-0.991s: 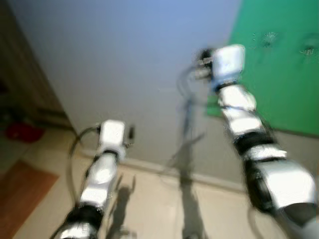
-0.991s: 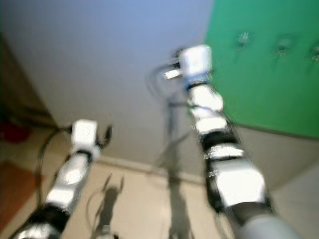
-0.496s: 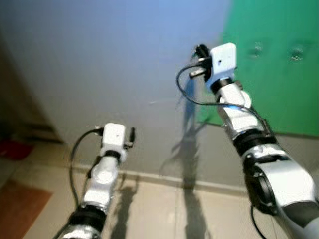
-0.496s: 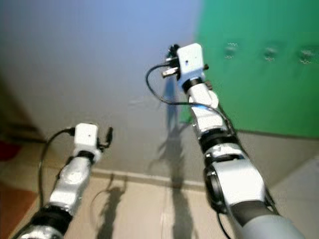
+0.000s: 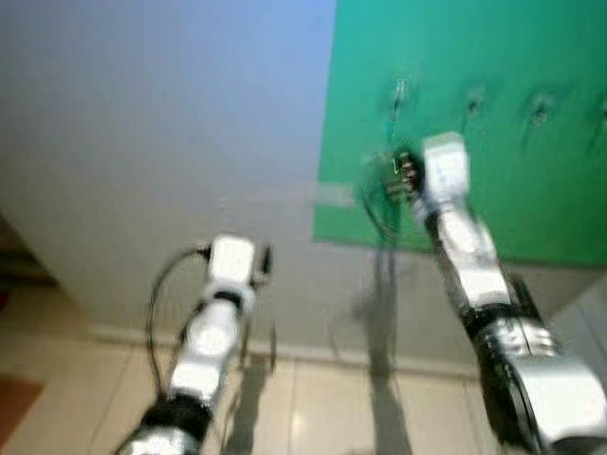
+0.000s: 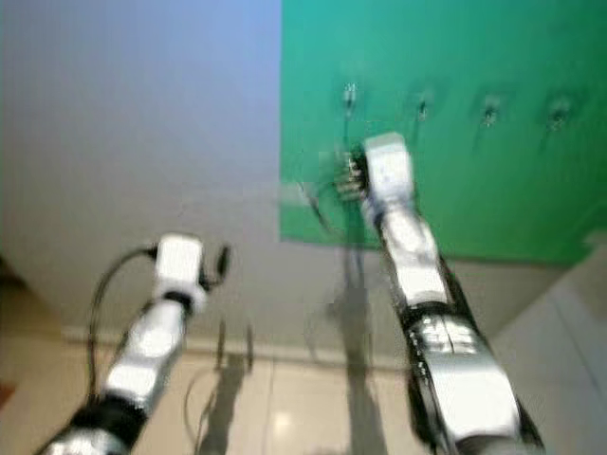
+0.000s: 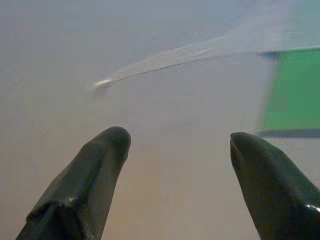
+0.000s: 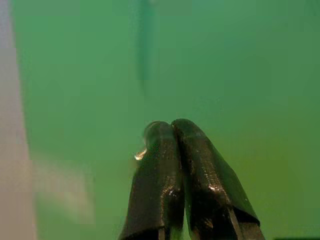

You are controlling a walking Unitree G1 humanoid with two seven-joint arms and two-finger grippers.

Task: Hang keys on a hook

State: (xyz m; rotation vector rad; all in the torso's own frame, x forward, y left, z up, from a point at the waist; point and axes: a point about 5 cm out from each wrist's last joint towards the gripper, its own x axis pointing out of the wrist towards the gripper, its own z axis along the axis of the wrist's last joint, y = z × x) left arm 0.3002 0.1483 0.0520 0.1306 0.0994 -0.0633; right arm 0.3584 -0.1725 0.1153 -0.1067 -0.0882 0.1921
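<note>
Right hand [image 8: 172, 131] pinched closed, aimed at green board [image 5: 493, 123].

No legible text or signs.

The silver right arm [image 5: 479, 275] has moved off the pale grey wall [image 5: 171, 123] and now sits over the green board [image 5: 493, 57], just below what looks like its leftmost small metal hook [image 5: 399, 92]. Whole view's swung too.

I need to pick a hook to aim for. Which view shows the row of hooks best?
The right eye view: four hooks across the green board. The left eye view shows them blurrier; the wrist views show no clear hook.
</note>
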